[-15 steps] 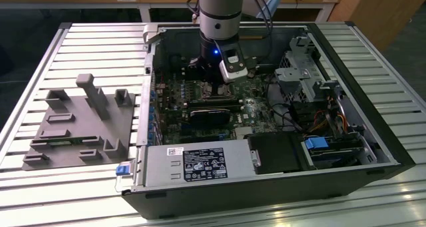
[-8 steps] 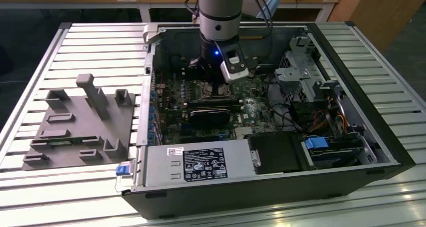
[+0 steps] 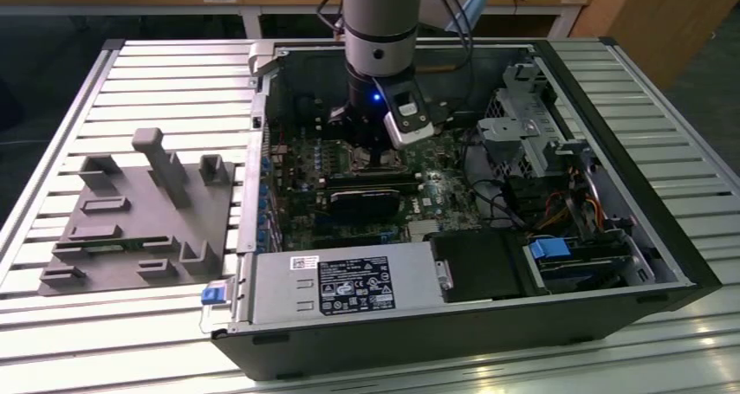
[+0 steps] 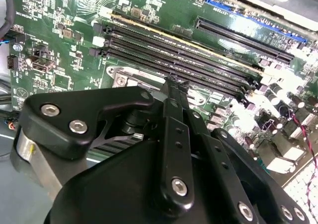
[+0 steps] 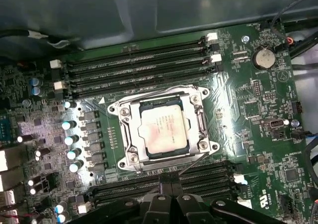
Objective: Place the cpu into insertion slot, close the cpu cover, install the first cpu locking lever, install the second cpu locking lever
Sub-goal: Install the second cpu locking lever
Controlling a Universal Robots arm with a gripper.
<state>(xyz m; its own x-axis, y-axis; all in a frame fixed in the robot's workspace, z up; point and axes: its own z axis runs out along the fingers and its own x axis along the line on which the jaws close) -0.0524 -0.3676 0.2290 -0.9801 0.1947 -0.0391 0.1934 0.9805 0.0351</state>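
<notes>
Here the cpu [image 5: 162, 132] sits flat in the insertion slot [image 5: 130, 160] on the green motherboard [image 5: 248, 114], its dull metal top facing up. The cpu cover [image 5: 198, 118] lies closed around it, a silver frame with the chip showing through its square cut-out. A thin metal lever [image 5: 193, 164] runs slanted off the frame's corner nearest the gripper.

The gripper [image 5: 171, 186] hangs just beside the socket's edge, over the memory slots [image 5: 208, 177] that border it on that side. In the first wrist view its two fingertips stand pressed together with nothing between them; they hold nothing. In the second wrist view the black fingers [image 4: 174, 110] meet at a point just above the board.

Long black memory slots [image 5: 139, 70] also run along the far side of the socket, parallel to its edges. A row of small capacitors [image 5: 72, 139] stands along a third side, and a round coin battery [image 5: 263, 58] lies toward the board's corner.

In the exterior view the arm [image 3: 379, 30] reaches straight down into the open computer case [image 3: 625, 151], which lies on a slatted table [image 3: 139, 74]. A grey fixture block [image 3: 139, 212] rests on the table at the exterior view's left of the case.
</notes>
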